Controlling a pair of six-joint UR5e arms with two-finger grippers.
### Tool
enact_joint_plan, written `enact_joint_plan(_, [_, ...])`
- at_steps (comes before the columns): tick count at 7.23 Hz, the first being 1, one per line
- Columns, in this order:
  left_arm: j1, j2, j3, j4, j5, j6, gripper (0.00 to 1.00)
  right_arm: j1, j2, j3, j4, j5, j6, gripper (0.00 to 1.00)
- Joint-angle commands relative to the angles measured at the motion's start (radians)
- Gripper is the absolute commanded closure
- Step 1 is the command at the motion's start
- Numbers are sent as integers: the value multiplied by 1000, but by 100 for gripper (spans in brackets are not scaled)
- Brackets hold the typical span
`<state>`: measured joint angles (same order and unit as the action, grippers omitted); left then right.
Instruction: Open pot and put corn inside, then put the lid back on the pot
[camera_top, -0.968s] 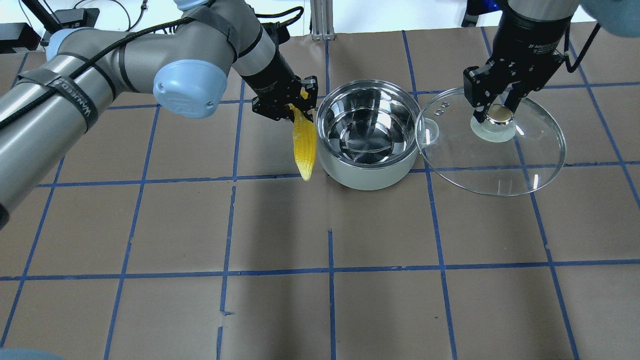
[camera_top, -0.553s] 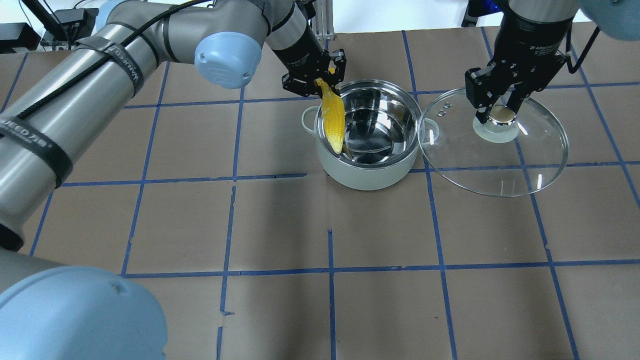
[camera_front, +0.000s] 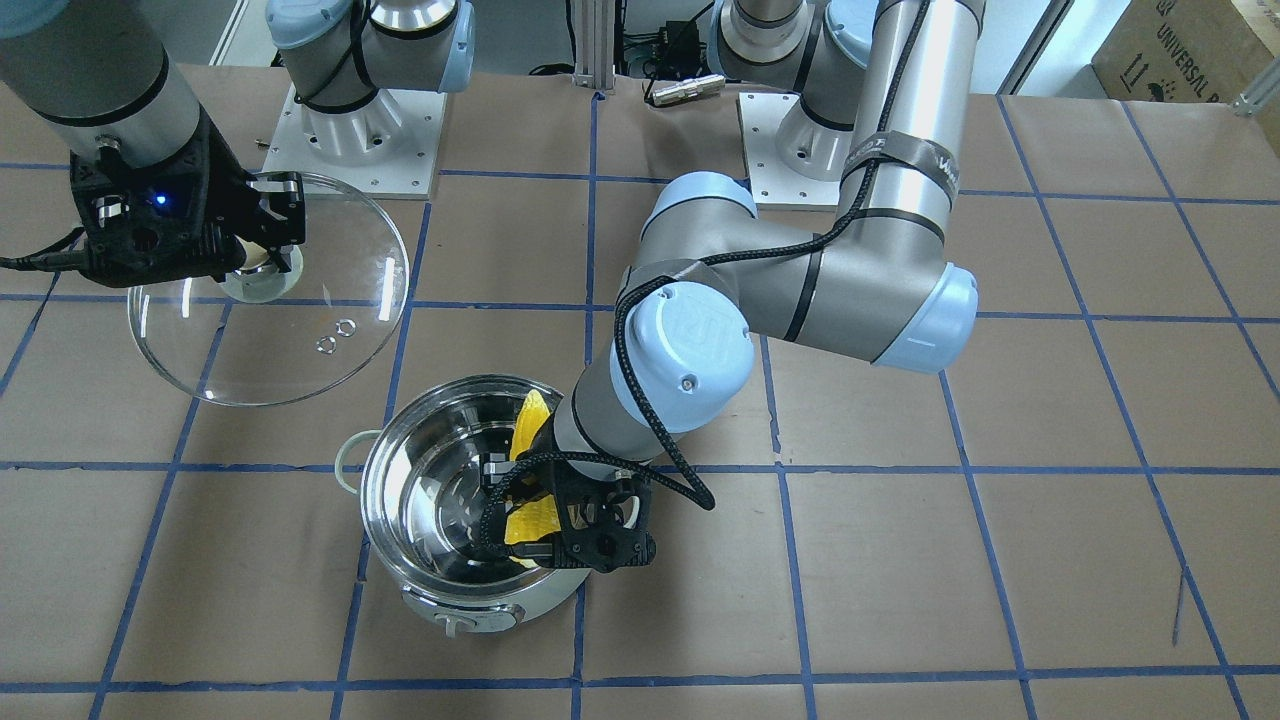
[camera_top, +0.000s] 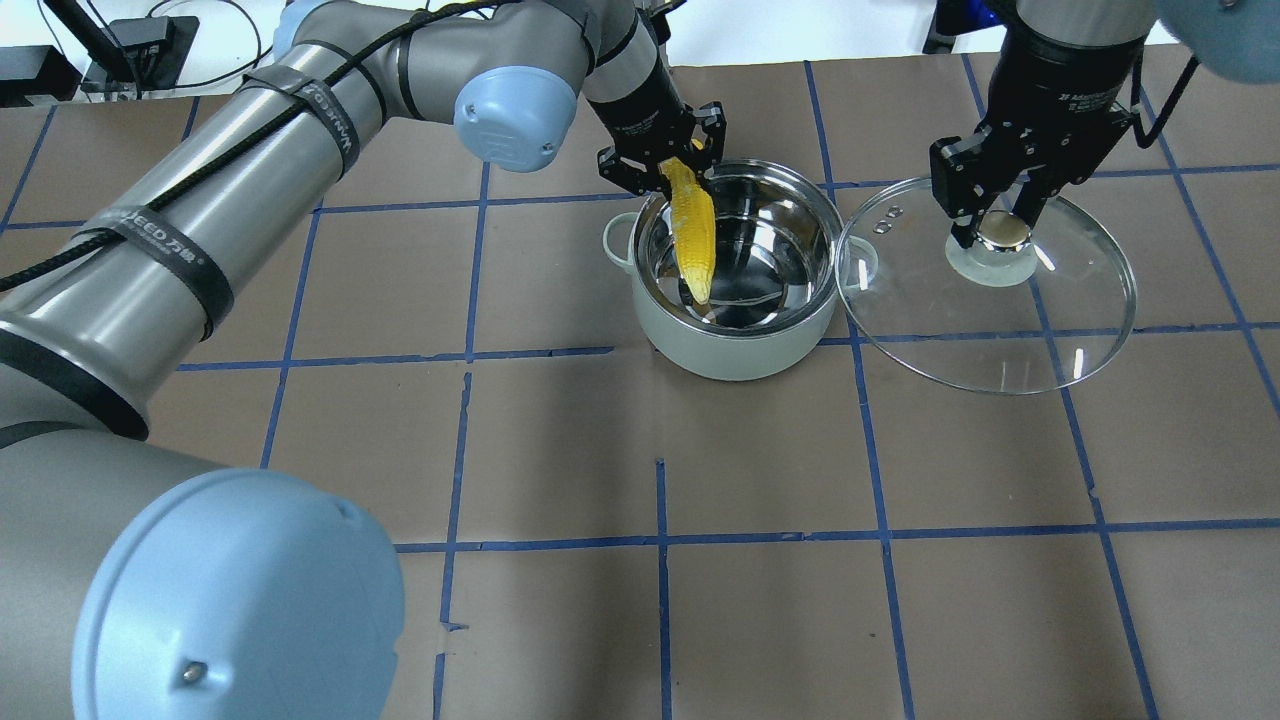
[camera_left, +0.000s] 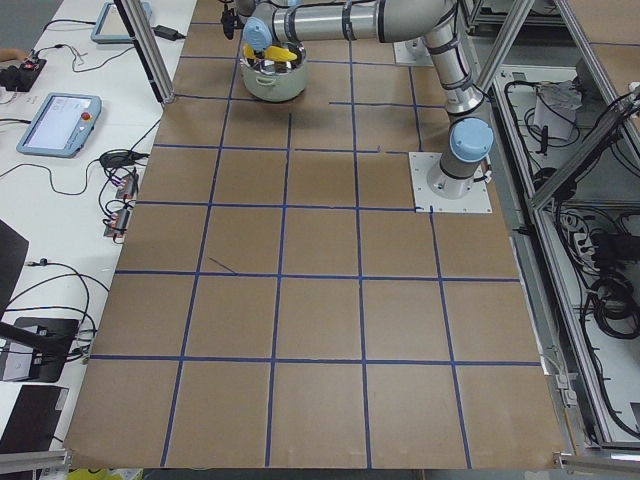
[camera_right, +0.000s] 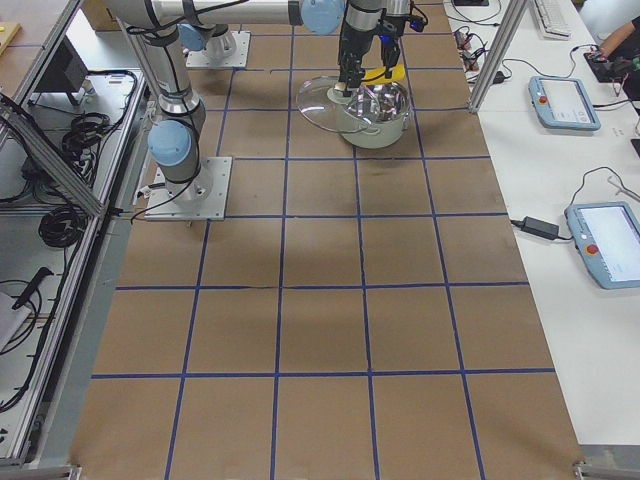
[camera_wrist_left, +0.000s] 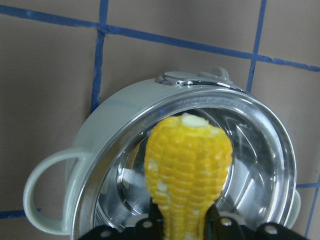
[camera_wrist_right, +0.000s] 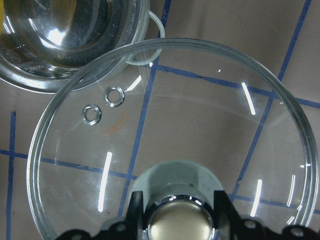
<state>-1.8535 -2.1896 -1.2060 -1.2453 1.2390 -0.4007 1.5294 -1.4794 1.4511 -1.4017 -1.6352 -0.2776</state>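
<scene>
The pot (camera_top: 735, 355) stands open at the table's back middle, and also shows in the front view (camera_front: 450, 610). My left gripper (camera_top: 672, 170) is opening around the thick end of the yellow corn (camera_top: 693, 235). The corn hangs tip down over the left half of the pot's opening. The left wrist view shows the corn (camera_wrist_left: 189, 165) above the steel inside of the pot (camera_wrist_left: 107, 150). My right gripper (camera_top: 990, 225) is shut on the knob of the glass lid (camera_top: 960, 310), holding it just right of the pot. The lid's edge overlaps the pot's right handle (camera_wrist_right: 150, 55).
The table is covered in brown paper with a blue tape grid. The two arm bases (camera_front: 350, 140) (camera_front: 800, 150) stand at the robot's side. Tablets (camera_left: 58, 122) (camera_right: 565, 100) lie on the white benches beyond the table.
My left gripper has carried the corn from beside the pot's left wall to over the pot's opening. My right gripper and the lid have hardly moved.
</scene>
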Motion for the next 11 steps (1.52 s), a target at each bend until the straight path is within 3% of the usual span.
enact_joint_plan(1, [-13,-12,3,1,53,5,0,0,1,0,0,0,0,76])
enact_joint_plan(4, [8,59,-16,-23,60,49,0,6,2,-4,-2,3,0,75])
enact_joint_plan(5, [41,94,-45,-45,103,130,0,18,5,-27,-52,1,21,73])
enact_joint_plan(7, [130,251,-213,-57,193,276,0,105,98,-63,-132,12,109,72])
enact_joint_plan(9, [221,422,-350,-117,305,398,0,197,230,-215,-143,14,182,72])
enact_joint_plan(11, [221,523,-333,-282,429,433,0,274,354,-314,-135,14,216,74])
